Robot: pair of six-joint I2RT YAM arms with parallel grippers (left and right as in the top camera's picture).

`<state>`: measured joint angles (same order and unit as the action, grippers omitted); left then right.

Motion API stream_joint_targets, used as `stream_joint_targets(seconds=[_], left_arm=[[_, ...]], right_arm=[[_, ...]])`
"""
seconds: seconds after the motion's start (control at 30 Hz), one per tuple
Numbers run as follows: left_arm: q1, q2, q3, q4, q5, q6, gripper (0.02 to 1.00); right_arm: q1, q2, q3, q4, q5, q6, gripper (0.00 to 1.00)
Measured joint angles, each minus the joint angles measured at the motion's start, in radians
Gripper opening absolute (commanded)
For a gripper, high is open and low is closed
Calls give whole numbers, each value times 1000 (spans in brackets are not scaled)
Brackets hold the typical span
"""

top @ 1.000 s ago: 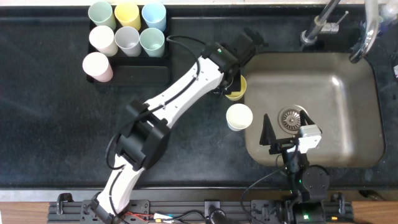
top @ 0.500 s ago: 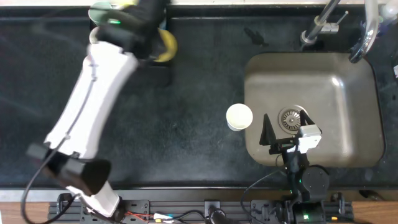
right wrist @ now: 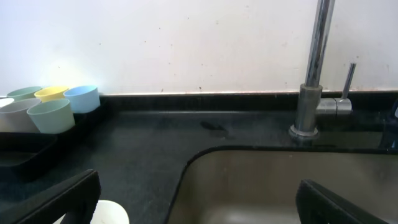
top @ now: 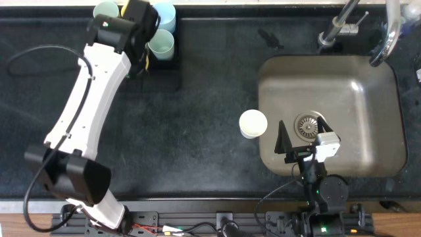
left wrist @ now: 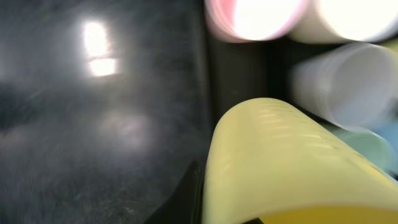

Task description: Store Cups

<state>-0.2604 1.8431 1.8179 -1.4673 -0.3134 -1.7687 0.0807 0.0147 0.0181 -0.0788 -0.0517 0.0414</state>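
Top view: my left gripper [top: 143, 46] hangs over the black plastic cup tray [top: 164, 76], far left. Left wrist view: it pinches a pale yellow plastic cup [left wrist: 286, 162], likely bound for the tray's bare slot. Right wrist view: my right gripper [right wrist: 199, 210] sits spread above the steel sink [right wrist: 261, 180].

yellow cup [left wrist: 280, 162] blurred and cropped, tray [top: 164, 76] partly covered

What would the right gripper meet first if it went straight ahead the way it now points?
Most likely the white wall behind the counter: the right gripper points across the open basin, with the faucet off to one side. Depth is unclear.
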Motion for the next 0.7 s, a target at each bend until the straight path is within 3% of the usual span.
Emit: stream_joint_targets(seconds=[0.13, 0.7], left_arm=[[40, 23, -34, 11, 40, -56, 34], [86, 168, -38, 152, 97, -39, 34]], right_arm=[[0, 0, 0, 0, 0, 0, 998], [0, 0, 0, -1, 0, 0, 1000]])
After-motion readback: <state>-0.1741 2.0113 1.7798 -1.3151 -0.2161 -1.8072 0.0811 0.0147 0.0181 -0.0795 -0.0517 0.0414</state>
